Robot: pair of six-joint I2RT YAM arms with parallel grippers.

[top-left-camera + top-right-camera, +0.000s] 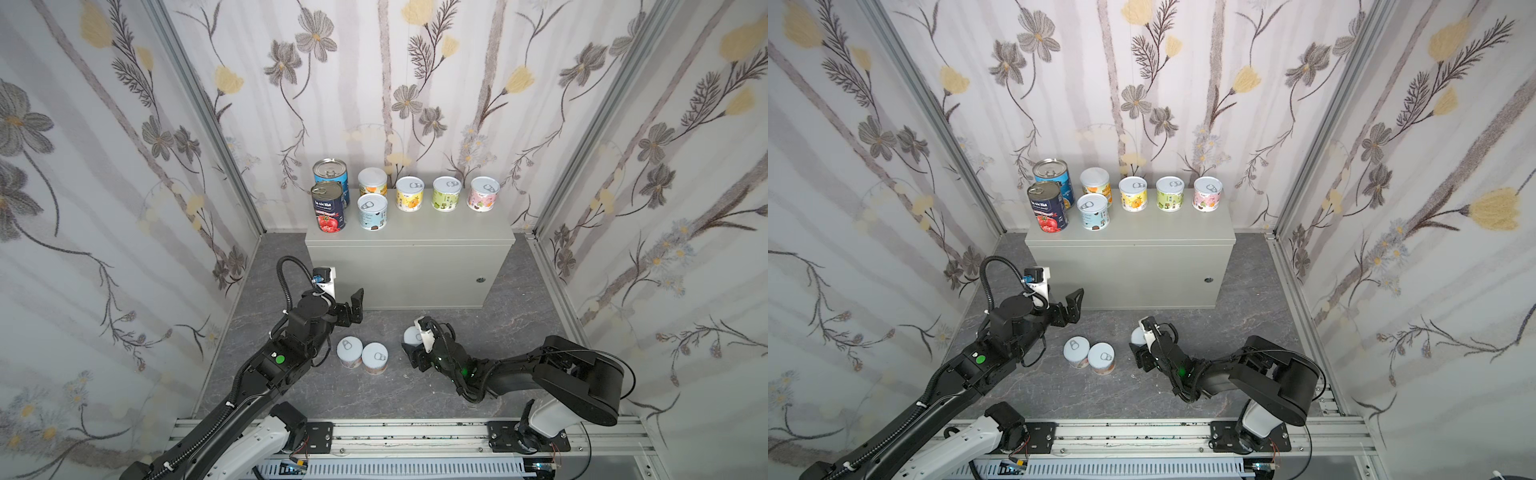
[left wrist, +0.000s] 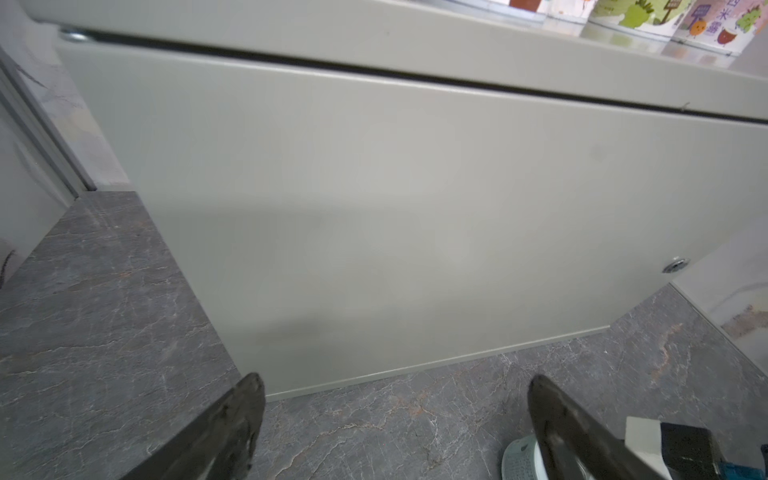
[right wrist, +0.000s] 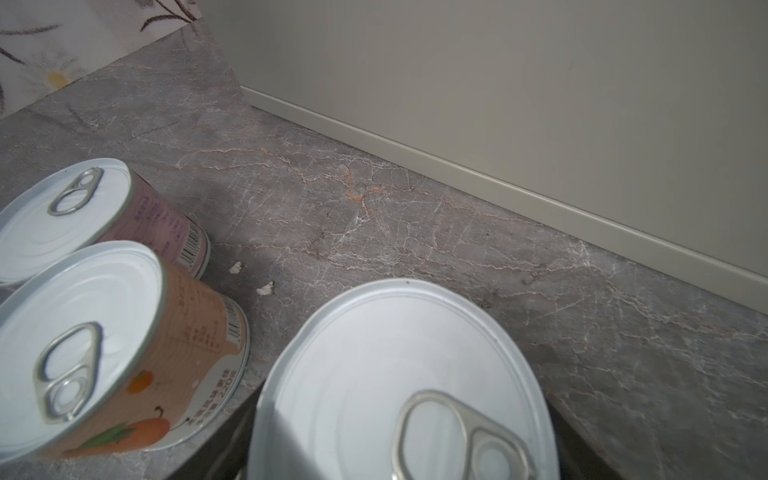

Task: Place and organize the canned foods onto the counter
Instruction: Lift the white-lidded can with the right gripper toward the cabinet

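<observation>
Pale wallpapered walls [image 1: 124, 166] printed with grey and yellow flowers close me in on three sides; beneath them lies the dark marbled stone floor [image 1: 374, 399]; against the back wall stands the light-grey rectangular metal counter [image 1: 415, 235], seen in both top views [image 1: 1133, 235], its flat front filling my left wrist view [image 2: 415, 187].

Seven cans stand upright on the counter's top; at its left end the blue-labelled tall steel-topped can [image 1: 330, 174] stands behind the navy tomato-labelled tall can [image 1: 328, 210]; just to their right a short pale-lidded can with an orange-yellow label [image 1: 372, 183] stands behind a short can with a pale blue label [image 1: 372, 214]; further right along the back, apart from one another, come a short yellow-labelled can [image 1: 409, 195], a short green-labelled can [image 1: 446, 194] and a short pink-labelled can [image 1: 483, 194].

Three more short cans are down in front of the counter; a mauve-labelled short can [image 1: 350, 352] and an orange carrot-labelled short can [image 1: 375, 358] stand on the floor close against each other; near them to the right is a white-lidded short can [image 1: 411, 334], upright; my right pincer [image 1: 415, 341] is clamped on its sides, and its lid fills the near part of my right wrist view [image 3: 399, 365]; whether it rests on the floor or is just lifted I cannot tell.

My left pincer [image 1: 356, 308] hangs with its fingers [image 2: 232, 428] wide apart and nothing between them, near the lower left of the counter's front; a small round lock [image 1: 481, 280] sits low on the right of that front; two tiny white flecks [image 3: 266, 287] lie on the floor beside the orange can.
</observation>
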